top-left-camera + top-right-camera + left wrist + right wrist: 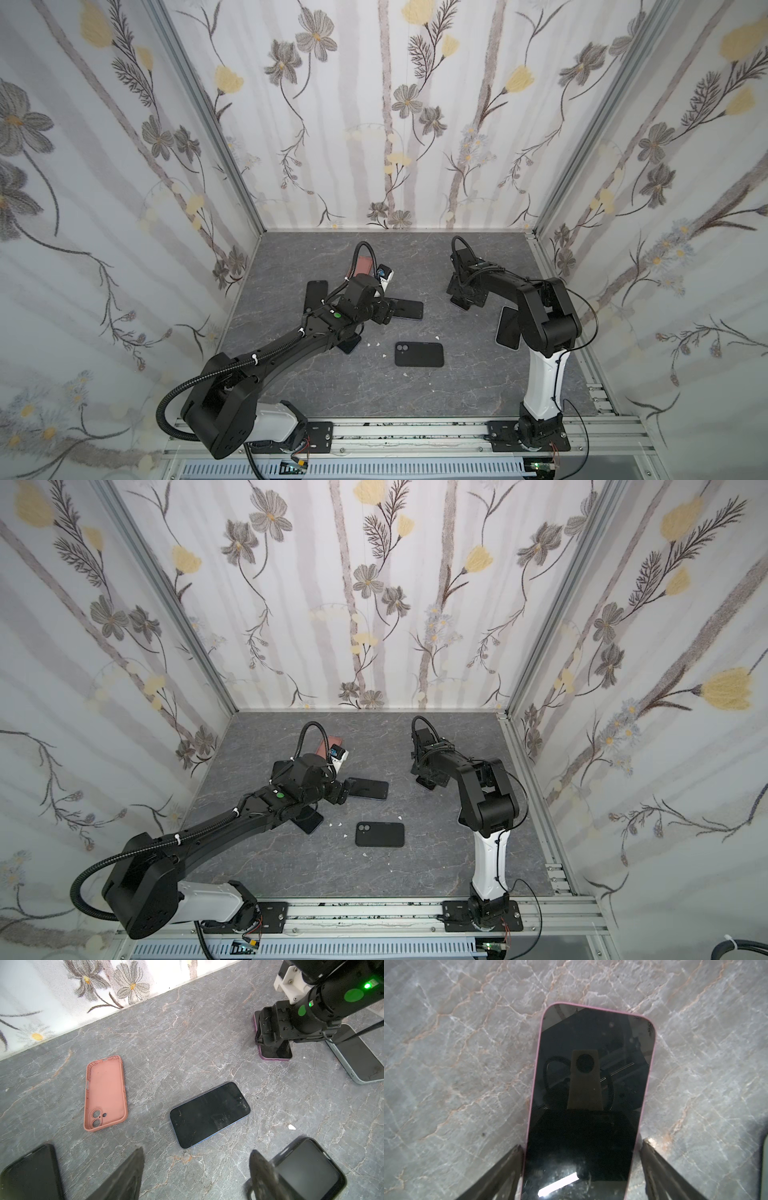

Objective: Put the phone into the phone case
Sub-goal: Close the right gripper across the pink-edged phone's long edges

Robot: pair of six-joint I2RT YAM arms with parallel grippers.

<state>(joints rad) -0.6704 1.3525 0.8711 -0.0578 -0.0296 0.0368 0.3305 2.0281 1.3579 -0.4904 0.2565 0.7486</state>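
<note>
At the rear, right jaws apart flanking pink phone (591, 1043) edges; left jaws apart.

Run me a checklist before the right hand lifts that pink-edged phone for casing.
1. Right hand straddles the pink-edged phone: ok.
2. Fingers pressing both long edges: cannot tell.
3. Phone flat, screen up, on the table: ok.
4. Salmon case empty, open side up: ok.
5. Left hand open, holding nothing: ok.
6. Phone fits that case: cannot tell.
</note>
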